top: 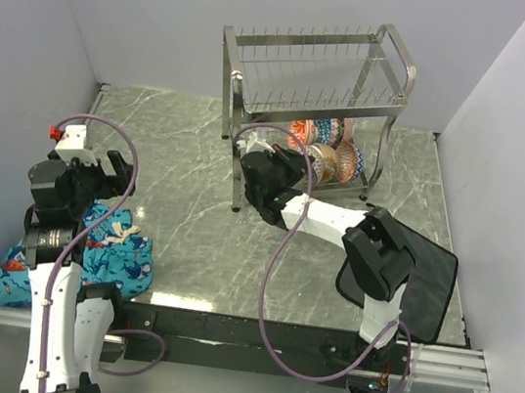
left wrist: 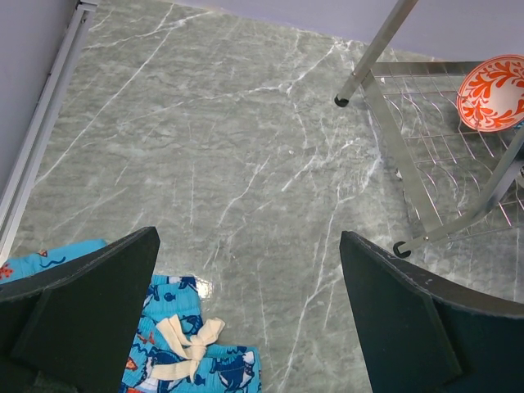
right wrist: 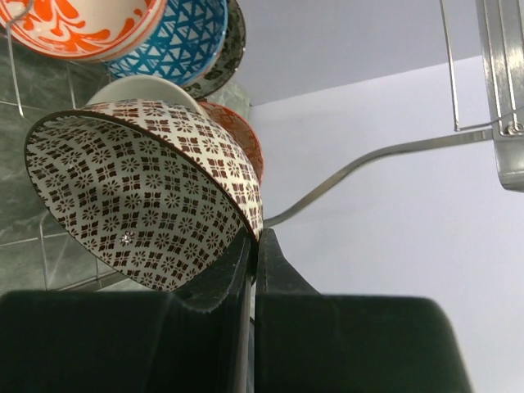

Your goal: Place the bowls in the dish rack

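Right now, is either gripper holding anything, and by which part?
The right gripper pinches the brown-patterned bowl by its rim, at the dish rack. The left gripper is open and holds nothing.

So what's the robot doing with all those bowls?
It is loading bowls into the rack. The right tool is shut on the rim of a brown bowl, holding it at the rack's lower shelf, where other bowls stand on edge. The left tool hangs open over the table, near a blue cloth, holding nothing.
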You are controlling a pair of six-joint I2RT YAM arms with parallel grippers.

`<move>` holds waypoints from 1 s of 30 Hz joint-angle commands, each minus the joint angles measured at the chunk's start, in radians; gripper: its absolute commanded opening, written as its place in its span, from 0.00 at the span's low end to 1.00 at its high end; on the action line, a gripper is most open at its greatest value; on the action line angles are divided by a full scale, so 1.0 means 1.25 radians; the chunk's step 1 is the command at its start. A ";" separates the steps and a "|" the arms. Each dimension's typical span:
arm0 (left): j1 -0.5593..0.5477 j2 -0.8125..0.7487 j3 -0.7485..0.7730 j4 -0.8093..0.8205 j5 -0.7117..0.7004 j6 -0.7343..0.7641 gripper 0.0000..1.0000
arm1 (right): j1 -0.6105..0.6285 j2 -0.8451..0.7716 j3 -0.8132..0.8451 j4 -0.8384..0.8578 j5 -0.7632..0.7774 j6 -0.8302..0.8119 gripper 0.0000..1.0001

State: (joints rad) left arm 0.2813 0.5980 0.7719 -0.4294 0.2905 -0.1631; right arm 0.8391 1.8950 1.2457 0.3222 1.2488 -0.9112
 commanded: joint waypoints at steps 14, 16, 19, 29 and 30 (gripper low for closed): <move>0.017 -0.021 -0.026 0.023 0.006 -0.007 0.99 | -0.031 0.087 0.103 0.059 0.077 -0.014 0.00; 0.019 -0.021 -0.027 0.027 0.008 -0.009 1.00 | -0.027 0.090 0.094 0.054 0.085 -0.010 0.00; 0.023 -0.021 -0.028 0.027 0.013 -0.013 0.99 | -0.026 0.088 0.079 0.060 0.097 -0.007 0.00; 0.025 -0.005 -0.049 0.066 0.095 -0.041 0.99 | -0.028 0.051 0.048 0.039 0.102 0.012 0.00; 0.026 0.000 -0.047 0.071 0.112 -0.046 0.99 | -0.029 0.044 0.048 0.030 0.103 0.020 0.00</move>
State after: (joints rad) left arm 0.3092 0.5869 0.7193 -0.4091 0.3290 -0.1833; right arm 0.8211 2.0003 1.3159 0.3779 1.2713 -0.8902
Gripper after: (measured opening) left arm 0.995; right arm 0.026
